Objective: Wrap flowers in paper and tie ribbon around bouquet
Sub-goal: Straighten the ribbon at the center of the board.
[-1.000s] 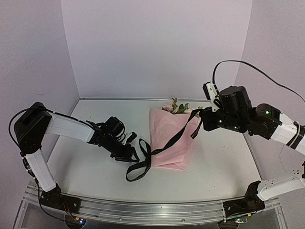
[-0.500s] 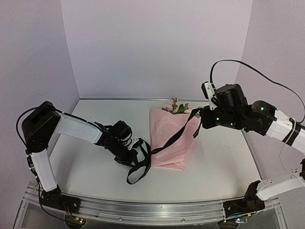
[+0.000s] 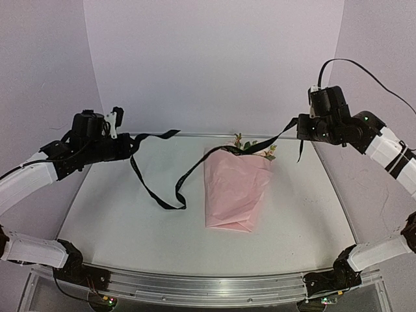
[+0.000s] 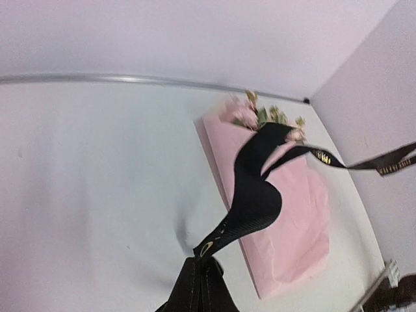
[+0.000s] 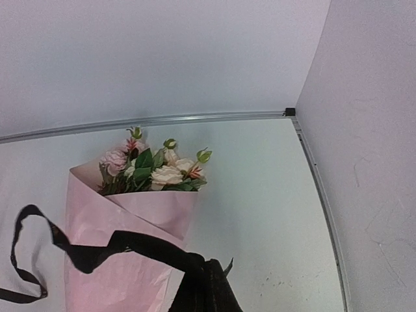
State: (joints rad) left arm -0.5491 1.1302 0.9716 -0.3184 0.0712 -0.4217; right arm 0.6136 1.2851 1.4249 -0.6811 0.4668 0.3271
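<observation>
Ribbon (image 3: 170, 207) is what both arms are busy with, seen from above. Your left fingers (image 3: 129, 144) are clenched on one stretch of it, raised over the left side of the table (image 3: 117, 240). Your right fingers (image 3: 303, 127) are clenched on the other end, raised near the right wall. Between them the black band sags to the table in a loop left of the bouquet (image 3: 234, 195), then climbs across its wide end by the flowers (image 3: 246, 145). You seem to hold the arms high and well apart to draw the band out, ready to lead it around the cone. The pink paper (image 3: 224, 211) is already folded round the stems, so wrapping looks done and no knot is tied yet.

From your left wrist, the fingers (image 4: 198, 292) pinch the ribbon (image 4: 257, 195) at the bottom edge. It rises as a broad twisted band toward the blossoms, then runs off thin to the right. The bouquet lies flat, wide end toward the back wall.

From your right wrist, the fingers (image 5: 207, 286) grip the ribbon (image 5: 130, 246) just in front of the lens. It crosses the paper below the flowers; you cannot tell whether it touches the paper or hangs clear.
</observation>
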